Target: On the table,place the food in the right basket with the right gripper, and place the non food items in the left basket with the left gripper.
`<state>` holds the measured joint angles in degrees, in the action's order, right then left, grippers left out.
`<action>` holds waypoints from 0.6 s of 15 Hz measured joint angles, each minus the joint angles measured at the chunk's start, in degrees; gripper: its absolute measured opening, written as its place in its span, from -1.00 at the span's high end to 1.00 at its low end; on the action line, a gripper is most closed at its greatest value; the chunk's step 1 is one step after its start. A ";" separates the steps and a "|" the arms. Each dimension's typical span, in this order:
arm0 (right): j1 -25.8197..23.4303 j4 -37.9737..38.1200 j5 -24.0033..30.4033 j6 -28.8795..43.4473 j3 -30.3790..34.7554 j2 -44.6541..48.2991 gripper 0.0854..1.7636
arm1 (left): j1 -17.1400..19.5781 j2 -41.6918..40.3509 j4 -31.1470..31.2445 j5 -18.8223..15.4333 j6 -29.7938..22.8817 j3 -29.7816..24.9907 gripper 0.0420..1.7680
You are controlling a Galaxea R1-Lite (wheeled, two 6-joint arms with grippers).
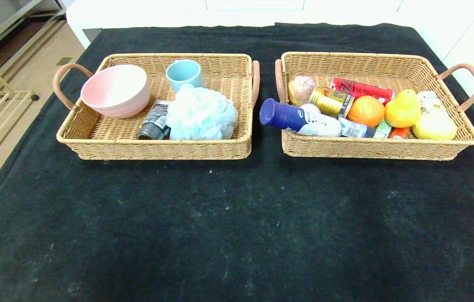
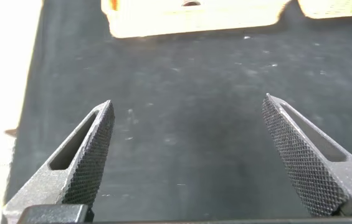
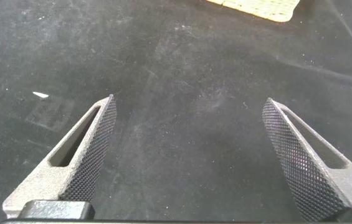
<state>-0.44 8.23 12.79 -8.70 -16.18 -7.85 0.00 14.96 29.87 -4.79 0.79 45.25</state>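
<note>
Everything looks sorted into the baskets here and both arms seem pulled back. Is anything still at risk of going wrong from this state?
1. The white bottle lies on its side in the right basket, its blue cap poking over the inner rim; a nudge might tip it onto the table.
2. That basket is crowded: the orange and pear rest on other items and could roll.
3. The left gripper and right gripper hang open and empty over bare cloth.
</note>
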 joint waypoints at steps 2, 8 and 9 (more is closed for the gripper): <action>0.04 0.01 0.05 0.00 0.56 0.68 -0.94 | 0.85 -1.62 -0.32 -0.79 0.20 -1.87 -0.94; 0.17 -0.79 -0.94 -0.17 2.35 5.95 -0.94 | 0.16 -10.00 -21.25 -1.77 1.32 -20.81 -0.94; 0.17 -1.45 -2.99 -0.59 2.90 6.58 -0.94 | 0.10 -10.93 -27.56 -1.71 1.49 -25.47 -0.94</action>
<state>-0.27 6.78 9.80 -9.29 -13.28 -1.27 0.10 4.02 2.30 -6.50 2.28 19.79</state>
